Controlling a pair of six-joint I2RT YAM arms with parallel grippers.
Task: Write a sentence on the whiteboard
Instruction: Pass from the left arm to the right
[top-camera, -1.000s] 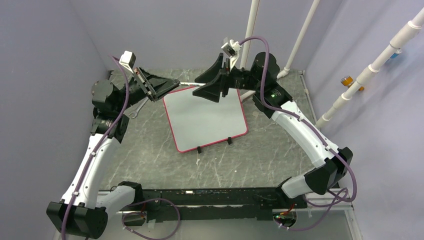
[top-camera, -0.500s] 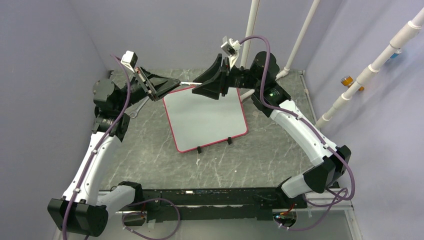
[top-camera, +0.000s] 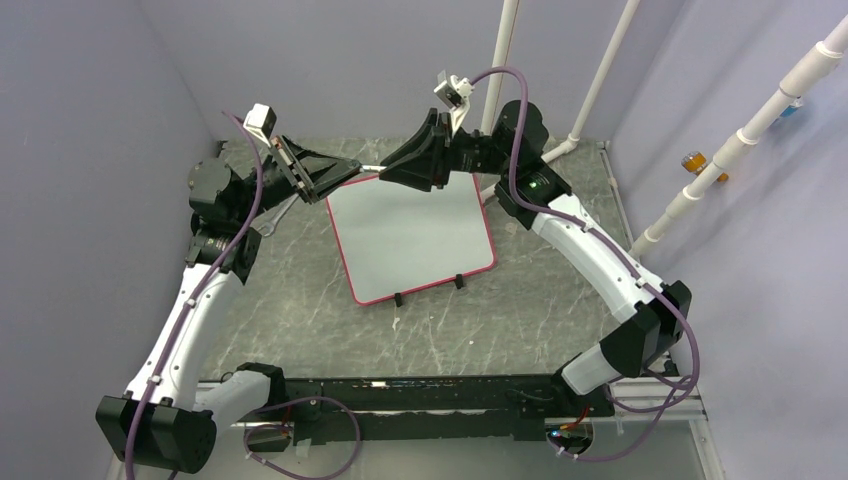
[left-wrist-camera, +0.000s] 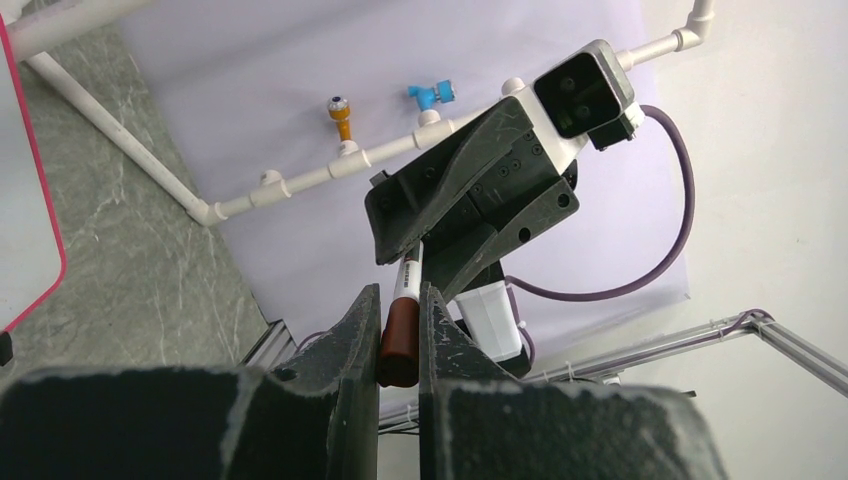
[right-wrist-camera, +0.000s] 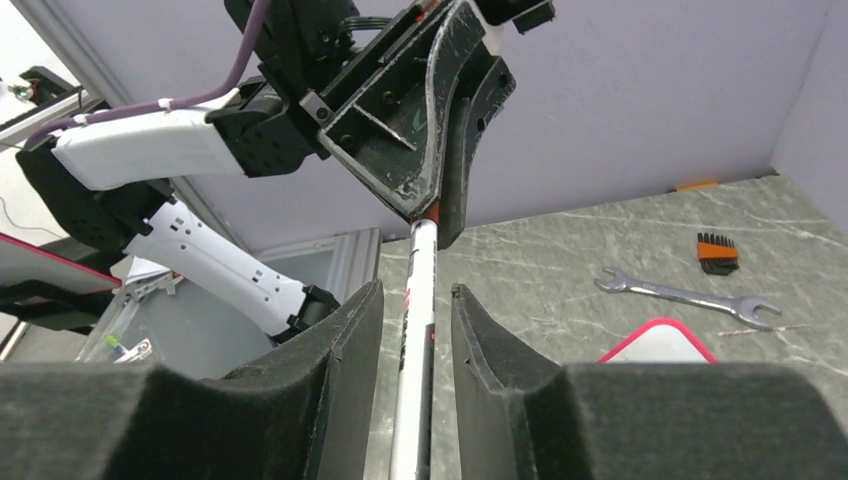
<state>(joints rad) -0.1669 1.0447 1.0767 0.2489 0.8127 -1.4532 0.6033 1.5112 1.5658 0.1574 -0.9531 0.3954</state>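
Note:
The whiteboard (top-camera: 410, 235), pale grey with a red-pink frame and two black feet, lies flat in the middle of the table, and no sentence shows on it. My left gripper (top-camera: 348, 168) is above the board's far left corner. It is shut on the dark red-brown cap (left-wrist-camera: 400, 338) of a white marker (top-camera: 371, 166) held level. My right gripper (top-camera: 390, 170) faces it from the right. Its pads stand on either side of the marker's barrel (right-wrist-camera: 418, 320) with a small gap on each side, so it is open.
A wrench (right-wrist-camera: 685, 295) and a small orange-and-black bit set (right-wrist-camera: 717, 252) lie on the table left of the board's far corner (right-wrist-camera: 660, 343). White pipes (top-camera: 500, 60) stand at the back and right, with purple walls all round.
My right gripper has closed partway, and its open jaws now straddle the marker's barrel. The left gripper has kept its hold and hardly moved.

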